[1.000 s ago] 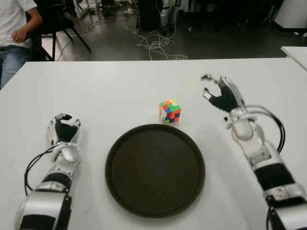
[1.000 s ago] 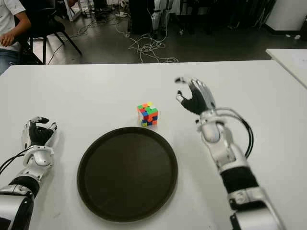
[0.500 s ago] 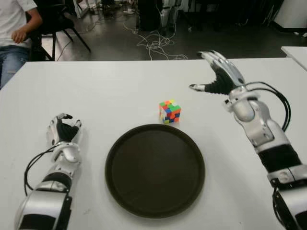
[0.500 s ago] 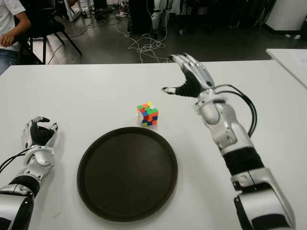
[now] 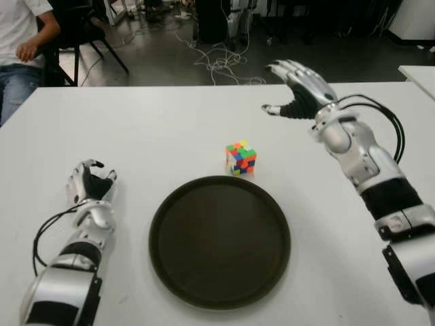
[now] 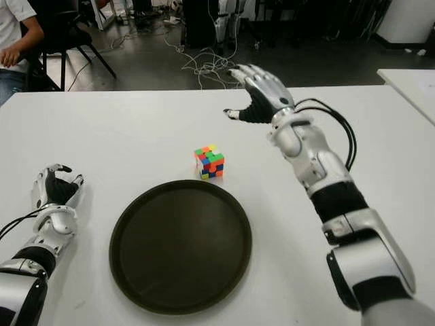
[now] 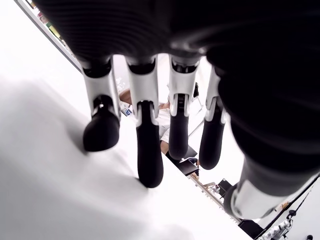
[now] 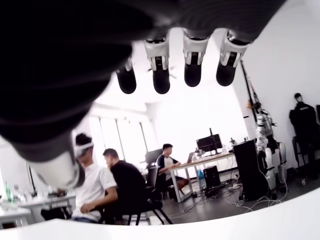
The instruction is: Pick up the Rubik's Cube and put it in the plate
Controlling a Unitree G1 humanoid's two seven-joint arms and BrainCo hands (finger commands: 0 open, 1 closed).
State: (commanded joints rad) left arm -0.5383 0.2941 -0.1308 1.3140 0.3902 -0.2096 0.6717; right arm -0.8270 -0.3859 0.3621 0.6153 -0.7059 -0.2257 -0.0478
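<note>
A scrambled Rubik's Cube sits on the white table, just beyond the far rim of a round dark plate. My right hand is raised above the table, beyond and to the right of the cube, fingers spread and holding nothing; its wrist view shows only its fingertips against the room. My left hand shows at the table's left side, left of the plate, with nothing in it.
A person in a white shirt sits beyond the table's far left corner. Cables lie on the floor behind the table. Another white table's corner shows at the far right.
My right hand has risen and swung away from me and slightly left, its fingers spreading open. The cube, the plate and my left hand have not moved.
</note>
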